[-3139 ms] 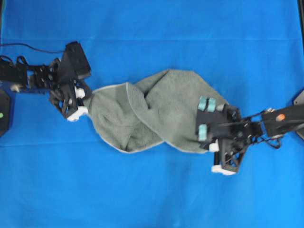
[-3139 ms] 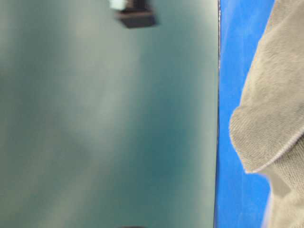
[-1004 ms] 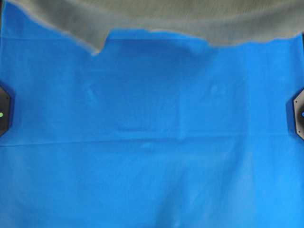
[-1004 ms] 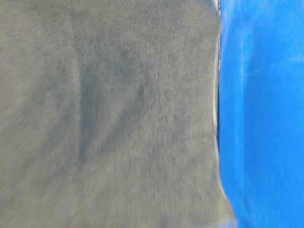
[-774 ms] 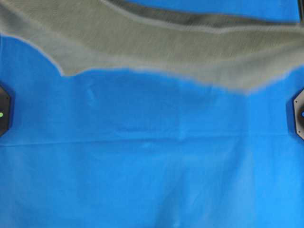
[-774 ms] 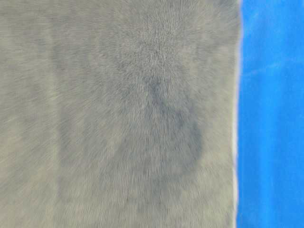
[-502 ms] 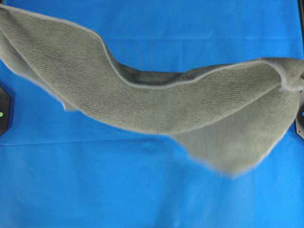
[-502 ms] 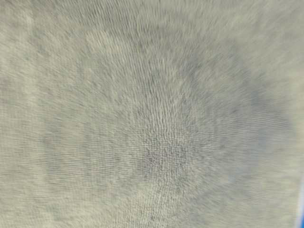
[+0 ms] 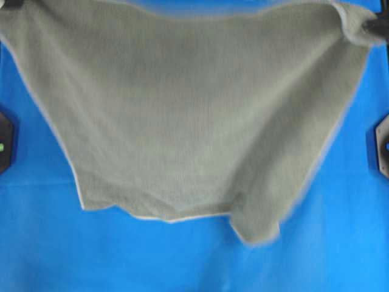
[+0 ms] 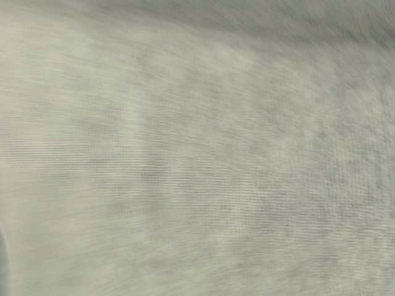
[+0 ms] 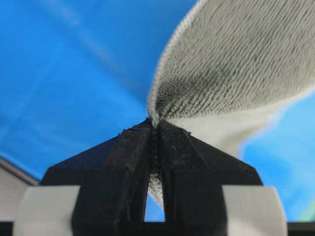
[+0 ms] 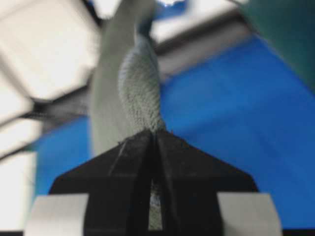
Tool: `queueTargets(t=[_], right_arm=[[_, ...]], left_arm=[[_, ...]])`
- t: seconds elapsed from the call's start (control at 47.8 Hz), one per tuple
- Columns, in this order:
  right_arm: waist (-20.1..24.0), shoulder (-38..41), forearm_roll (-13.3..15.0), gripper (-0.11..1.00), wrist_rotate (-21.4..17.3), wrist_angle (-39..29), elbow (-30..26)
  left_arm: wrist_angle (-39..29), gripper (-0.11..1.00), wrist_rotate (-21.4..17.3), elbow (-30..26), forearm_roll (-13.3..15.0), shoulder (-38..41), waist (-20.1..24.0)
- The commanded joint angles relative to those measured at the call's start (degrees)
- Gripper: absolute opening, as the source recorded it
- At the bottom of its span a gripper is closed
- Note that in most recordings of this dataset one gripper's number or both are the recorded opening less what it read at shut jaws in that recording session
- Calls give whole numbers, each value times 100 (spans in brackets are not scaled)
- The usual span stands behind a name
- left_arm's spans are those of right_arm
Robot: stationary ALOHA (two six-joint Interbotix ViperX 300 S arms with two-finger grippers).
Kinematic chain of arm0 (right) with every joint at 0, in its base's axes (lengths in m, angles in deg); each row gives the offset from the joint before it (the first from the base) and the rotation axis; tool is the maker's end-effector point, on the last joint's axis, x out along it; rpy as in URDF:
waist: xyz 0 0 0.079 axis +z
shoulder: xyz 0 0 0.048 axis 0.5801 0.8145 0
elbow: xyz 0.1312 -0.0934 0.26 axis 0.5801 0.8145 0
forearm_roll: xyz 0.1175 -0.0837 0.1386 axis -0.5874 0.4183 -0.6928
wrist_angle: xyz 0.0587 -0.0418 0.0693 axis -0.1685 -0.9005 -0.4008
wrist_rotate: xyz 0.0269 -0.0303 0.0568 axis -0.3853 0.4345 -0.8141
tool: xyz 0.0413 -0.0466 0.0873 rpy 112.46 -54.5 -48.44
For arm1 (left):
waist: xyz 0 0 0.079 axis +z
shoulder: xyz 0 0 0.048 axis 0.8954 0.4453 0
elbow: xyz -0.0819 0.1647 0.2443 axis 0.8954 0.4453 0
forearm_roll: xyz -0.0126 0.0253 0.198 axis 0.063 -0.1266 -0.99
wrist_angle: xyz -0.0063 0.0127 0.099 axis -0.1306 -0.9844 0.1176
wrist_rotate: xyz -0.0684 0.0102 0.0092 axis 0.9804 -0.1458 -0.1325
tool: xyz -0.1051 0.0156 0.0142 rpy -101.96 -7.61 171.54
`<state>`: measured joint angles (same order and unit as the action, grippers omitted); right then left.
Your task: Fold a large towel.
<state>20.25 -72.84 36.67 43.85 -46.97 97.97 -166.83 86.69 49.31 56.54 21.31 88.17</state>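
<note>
The towel (image 9: 194,121) hangs spread above the blue bench (image 9: 182,261). The left end effector (image 11: 155,129) and right end effector (image 12: 153,135) each pinch a top corner.

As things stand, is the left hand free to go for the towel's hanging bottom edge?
Probably not: the left hand is shut on a top corner of the towel, as the right hand is on another, so it would have to let go first.

The towel (image 10: 197,148) fills the whole table-level view as a blur, hiding all behind it. Overhead, its upper corners (image 9: 12,9) run off the frame.
</note>
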Motion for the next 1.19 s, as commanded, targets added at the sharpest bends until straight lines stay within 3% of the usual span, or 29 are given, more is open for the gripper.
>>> queueTargets(t=[0.0, 0.167, 0.293, 0.439, 0.544, 0.711, 0.837, 0.983, 1.172], right_arm=[[-703, 26, 18, 1, 18, -167, 264], [-1740, 237, 149, 1, 114, -255, 712], [-2312, 554, 835, 1, 114, -281, 800], [-2452, 923, 1345, 1, 114, -237, 773], [-2452, 1178, 1424, 1, 114, -158, 747], [-2426, 1301, 1345, 1, 79, -158, 756], [-2162, 1187, 1020, 1, 79, -272, 923], [-1415, 1081, 571, 1, -9, -510, 1310], [-281, 1178, 9, 1, -255, -413, 1863]], left_arm=[[492, 2, -352, 475, -18, -79, 527], [1837, 2, -1239, 1301, -9, -9, 1248], [2953, 2, -1758, 1670, 18, 114, 1705], [3621, 2, -2127, 1731, 26, 343, 1863], [3691, 2, -2241, 1661, 62, 510, 1863], [3656, 2, -2171, 1881, 97, 466, 1714], [3647, 2, -2092, 2479, 141, 229, 1336], [3814, 2, -1740, 3410, 158, -79, 738], [4535, 2, -958, 4588, 149, -536, -220]])
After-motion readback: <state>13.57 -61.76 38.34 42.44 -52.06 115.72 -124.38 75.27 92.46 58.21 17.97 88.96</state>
